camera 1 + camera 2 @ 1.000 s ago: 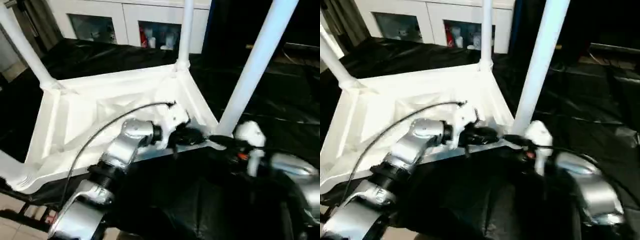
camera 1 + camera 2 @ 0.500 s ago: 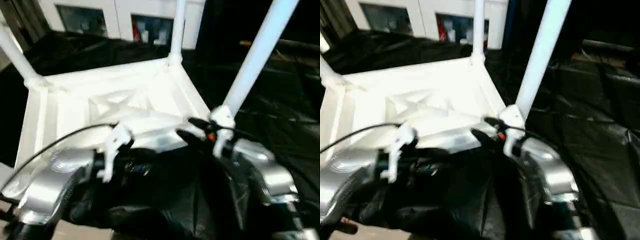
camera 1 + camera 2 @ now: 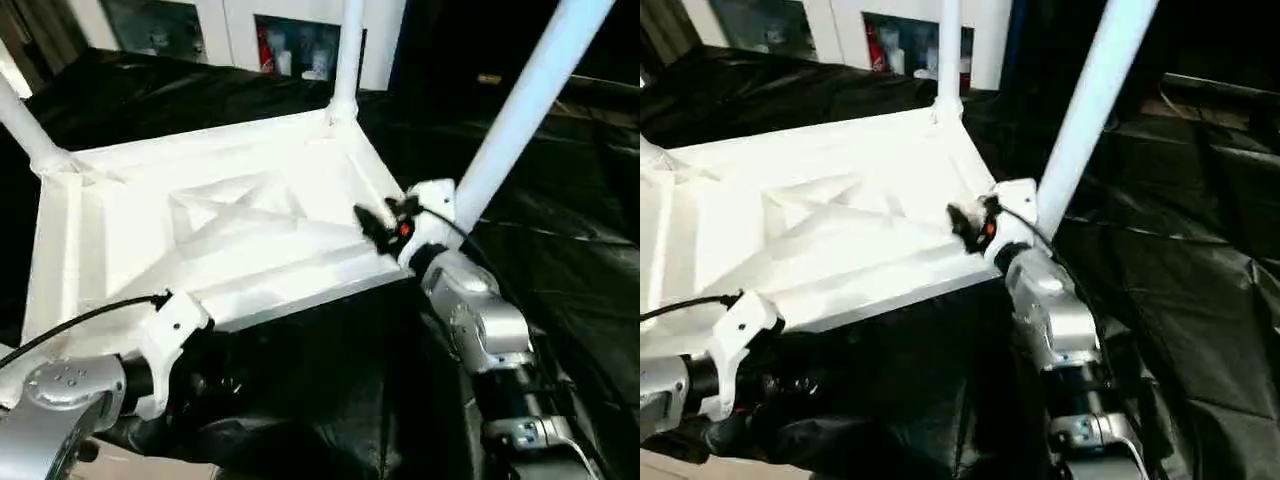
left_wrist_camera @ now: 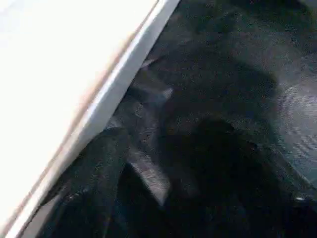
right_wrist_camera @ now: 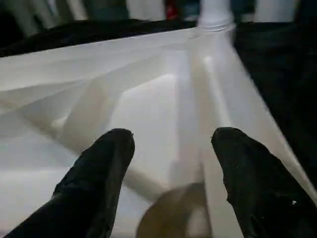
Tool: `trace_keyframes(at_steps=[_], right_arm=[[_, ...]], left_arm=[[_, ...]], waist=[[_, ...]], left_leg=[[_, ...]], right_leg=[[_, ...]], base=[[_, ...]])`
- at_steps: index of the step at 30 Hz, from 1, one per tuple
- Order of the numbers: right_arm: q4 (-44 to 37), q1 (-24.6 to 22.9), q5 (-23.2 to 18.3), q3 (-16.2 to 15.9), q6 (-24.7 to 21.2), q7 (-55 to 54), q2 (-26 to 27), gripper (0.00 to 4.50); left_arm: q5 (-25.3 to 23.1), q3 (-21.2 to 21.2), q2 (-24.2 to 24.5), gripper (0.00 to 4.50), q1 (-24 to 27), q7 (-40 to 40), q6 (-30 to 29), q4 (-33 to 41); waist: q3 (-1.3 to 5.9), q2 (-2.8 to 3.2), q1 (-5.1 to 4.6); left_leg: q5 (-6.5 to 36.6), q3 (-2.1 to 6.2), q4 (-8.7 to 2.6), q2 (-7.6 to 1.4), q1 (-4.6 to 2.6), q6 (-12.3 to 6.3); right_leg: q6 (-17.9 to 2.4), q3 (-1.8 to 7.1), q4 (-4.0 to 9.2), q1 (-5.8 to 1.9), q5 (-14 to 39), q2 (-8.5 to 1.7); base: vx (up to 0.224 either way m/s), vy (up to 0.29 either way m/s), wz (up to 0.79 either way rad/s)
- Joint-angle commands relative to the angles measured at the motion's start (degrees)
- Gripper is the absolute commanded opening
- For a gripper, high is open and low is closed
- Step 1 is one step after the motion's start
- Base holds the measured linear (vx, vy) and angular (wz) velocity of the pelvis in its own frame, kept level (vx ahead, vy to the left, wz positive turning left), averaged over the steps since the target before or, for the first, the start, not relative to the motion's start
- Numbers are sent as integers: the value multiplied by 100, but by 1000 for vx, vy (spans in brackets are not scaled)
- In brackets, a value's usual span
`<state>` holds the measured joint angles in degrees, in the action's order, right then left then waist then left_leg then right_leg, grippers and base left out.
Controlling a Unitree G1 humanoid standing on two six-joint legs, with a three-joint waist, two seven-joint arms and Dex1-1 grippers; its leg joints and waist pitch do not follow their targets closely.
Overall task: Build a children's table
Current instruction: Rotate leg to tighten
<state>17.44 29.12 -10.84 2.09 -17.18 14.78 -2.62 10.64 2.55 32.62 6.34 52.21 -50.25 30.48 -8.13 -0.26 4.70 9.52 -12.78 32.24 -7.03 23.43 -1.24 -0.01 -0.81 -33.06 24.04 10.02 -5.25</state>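
The tabletop (image 3: 220,230) lies upside down on the black-draped surface (image 3: 560,260), ribbed underside up — the way it must sit for legs to go down into the corner sockets. Three legs show standing from it: the far leg (image 3: 347,55) at the corner away from the robot, a leg (image 3: 25,130) at the far corner on the robot's left, and the near leg (image 3: 520,110) at the near corner on the robot's right, leaning a little outward.

The right gripper (image 5: 171,163) hovers over the tabletop just inside that near right corner, close beside the near leg's base, its fingers (image 5: 99,168) spread wide with nothing between them. It looks placed to steady or press at that corner, or to check the leg's seating; I cannot tell which.

The left gripper (image 3: 185,375) sits low by the tabletop's near edge, below its rim and over the black drape. Its fingers are fairly wide. The tabletop's near corner on the robot's left is cut off at the picture's edge, but a fourth leg already stands there.
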Motion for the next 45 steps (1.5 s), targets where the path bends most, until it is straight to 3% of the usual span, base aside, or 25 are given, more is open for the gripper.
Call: trace_keyframes(at_steps=[1, 2, 5, 9, 10, 12, 14, 15, 17, 21, 24, 27, 32, 35, 38, 42, 45], right_arm=[[326, 116, 112, 467, 233, -536, -134, 301], [421, 164, 107, 553, 294, -632, -174, 301], [553, 239, 141, 689, 374, -778, -302, 301], [747, 342, 179, 850, 505, -858, -603, 301], [837, 388, 159, 918, 547, -861, -707, 301], [1016, 469, 181, 1009, 641, -870, -938, 301], [1203, 546, 180, 1070, 744, -883, -1101, 301], [1364, 610, 194, 1132, 827, -887, -1267, 301], [1544, 681, 206, 1198, 915, -890, -1447, 301], [1969, 854, 205, 1277, 1103, -797, -1811, 301], [1888, 803, 259, 1106, 1159, -409, -1887, 301], [1215, 434, 189, 794, 1055, 105, -1714, 301], [-195, -611, 1, 121, 993, 480, -1371, 301], [-499, -898, -26, 12, 1003, 445, -1271, 301], [-997, -1426, -27, 65, 979, 313, -1058, 301], [-1492, -1865, -103, 202, 865, 229, -1017, 301], [-1864, -2256, -184, 247, 764, 189, -1074, 301]], left_arm=[[-31, 125, 78, 386, -13, -251, 9, 37], [-50, 143, 82, 394, -38, -319, 49, -17], [-129, 207, 48, 419, -138, -478, 178, -190], [-148, 317, -30, 443, -359, -640, 326, -399], [-157, 335, -39, 443, -421, -681, 375, -442], [-181, 369, -77, 443, -518, -775, 428, -508], [-169, 359, -69, 443, -542, -847, 516, -531], [-137, 349, -73, 443, -552, -879, 566, -549], [-116, 340, -80, 443, -566, -920, 654, -578], [43, 412, -209, 443, -530, -895, 969, -608], [216, 508, -204, 443, -191, -644, 1347, -554], [532, 819, -322, 443, 125, -412, 1713, -594], [1281, 1726, -639, 443, 817, -96, 2162, -665], [1389, 1861, -636, 443, 1086, 63, 2323, -743], [1478, 2144, -718, 443, 1439, 140, 2773, -965], [1466, 2530, -981, 443, 1217, -261, 3286, -1179], [1532, 2705, -1050, 443, 777, -618, 3482, -1352]], waist=[[335, 82, -56], [338, 110, -38], [334, 108, 5], [345, 99, 3], [360, 128, 12], [367, 102, 8], [366, 91, 11], [391, 125, 19], [404, 94, 10], [414, 108, 13], [402, 80, -11], [377, 101, -24], [329, 122, -22], [291, 159, -4], [245, 169, 32], [210, 171, 48], [217, 146, 78]], left_leg=[[1367, 294, -505, -558, -319, 189], [1360, 287, -498, -550, -332, 223], [1532, 259, -492, -542, -381, 302], [1646, 281, -496, -534, -359, 381], [1620, 298, -490, -532, -338, 375], [1645, 280, -473, -526, -361, 363], [1472, 280, -454, -527, -317, 271], [1340, 287, -435, -522, -313, 211], [1078, 276, -399, -510, -296, 78], [711, 271, -335, -498, -252, -230], [797, 281, -331, -519, -217, -383], [891, 292, -355, -556, -227, -466], [1408, 309, -432, -596, -230, -288], [1980, 316, -493, -613, -290, -75], [2560, 333, -553, -622, -326, 265], [3074, 349, -584, -613, -366, 521], [3114, 367, -590, -602, -364, 537]], right_leg=[[-923, 209, 262, -79, 655, -258], [-931, 209, 254, -68, 627, -255], [-856, 214, 276, -43, 686, -232], [-770, 210, 273, -75, 794, -246], [-772, 209, 263, -103, 775, -263], [-813, 202, 277, -96, 797, -255], [-870, 205, 264, -132, 670, -276], [-911, 194, 244, -150, 570, -283], [-1010, 178, 219, -170, 276, -262], [-1264, 159, 174, -220, -174, -268], [-1380, 151, 192, -253, -32, -295], [-1379, 155, 221, -231, 143, -289], [-1273, 174, 281, -197, 716, -288], [-1125, 199, 350, -124, 1363, -274], [-765, 236, 411, -44, 1899, -274], [-617, 253, 453, 1, 2157, -284], [-430, 258, 464, -13, 2272, -300]], base=[[0, 0, 0], [0, 0, 0], [0, 0, 0], [0, 0, 0], [0, 0, 0], [0, 0, 0], [0, 0, 0], [0, 0, 0], [0, 0, 0], [0, 0, 0], [0, 0, 0], [0, 0, 0], [0, 0, 0], [0, 0, 0], [0, 0, 0], [0, 0, 0], [0, 0, 0]])
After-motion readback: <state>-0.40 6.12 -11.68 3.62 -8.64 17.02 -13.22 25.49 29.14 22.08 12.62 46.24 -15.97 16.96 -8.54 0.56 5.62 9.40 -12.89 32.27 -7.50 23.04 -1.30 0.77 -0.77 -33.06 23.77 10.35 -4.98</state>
